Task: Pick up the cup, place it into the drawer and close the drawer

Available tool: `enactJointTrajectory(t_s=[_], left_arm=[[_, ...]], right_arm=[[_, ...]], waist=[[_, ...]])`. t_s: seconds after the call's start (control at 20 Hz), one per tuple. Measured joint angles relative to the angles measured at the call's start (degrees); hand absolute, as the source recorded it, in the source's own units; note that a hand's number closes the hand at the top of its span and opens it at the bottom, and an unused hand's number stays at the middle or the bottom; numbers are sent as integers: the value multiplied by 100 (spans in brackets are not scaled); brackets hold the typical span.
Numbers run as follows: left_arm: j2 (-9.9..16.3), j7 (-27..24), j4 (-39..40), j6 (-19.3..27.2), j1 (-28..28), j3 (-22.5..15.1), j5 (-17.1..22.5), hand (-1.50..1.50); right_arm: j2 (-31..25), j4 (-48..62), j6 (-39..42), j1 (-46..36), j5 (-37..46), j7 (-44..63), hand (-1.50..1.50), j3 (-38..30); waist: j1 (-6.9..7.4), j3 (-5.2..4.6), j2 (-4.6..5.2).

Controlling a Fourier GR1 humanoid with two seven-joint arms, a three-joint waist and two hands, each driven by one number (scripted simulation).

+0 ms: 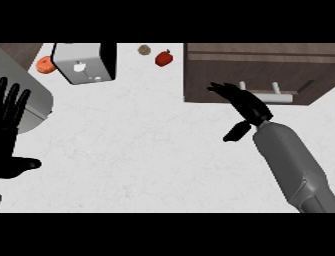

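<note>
2 hands: left hand (0, 131) open | right hand (242, 102) at 1 drawer (266, 70)

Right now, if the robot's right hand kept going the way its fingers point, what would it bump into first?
Probably the brown drawer. The right hand already reaches its front edge beside the pale handle, though from above I can't tell whether they touch.

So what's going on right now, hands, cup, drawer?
Right hand open, fingers at the drawer front. Left hand open, resting at left. No cup in sight.

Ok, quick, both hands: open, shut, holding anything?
Left hand: open, resting at the view's left edge.
Right hand: open, fingers straight at the drawer front, holding nothing.
</note>
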Motion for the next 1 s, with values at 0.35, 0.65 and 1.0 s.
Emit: enactJointTrajectory(t_s=[0.35,0.65,1.0], left_arm=[[-72,-7,226,-287,-84,110,-21,-150],[-157,-45,308,-401,-123,55,-139,-150],[-218,-108,362,-428,-148,30,-285,-150]], right_arm=[[-376,1309,189,-892,-76,-855,-150,-372],[-552,1923,425,-1269,-134,-1199,-150,-554],[-663,2338,522,-1416,-132,-1500,-150,-635]], waist=[[89,-15,-20],[182,-17,-2],[272,-13,20]])
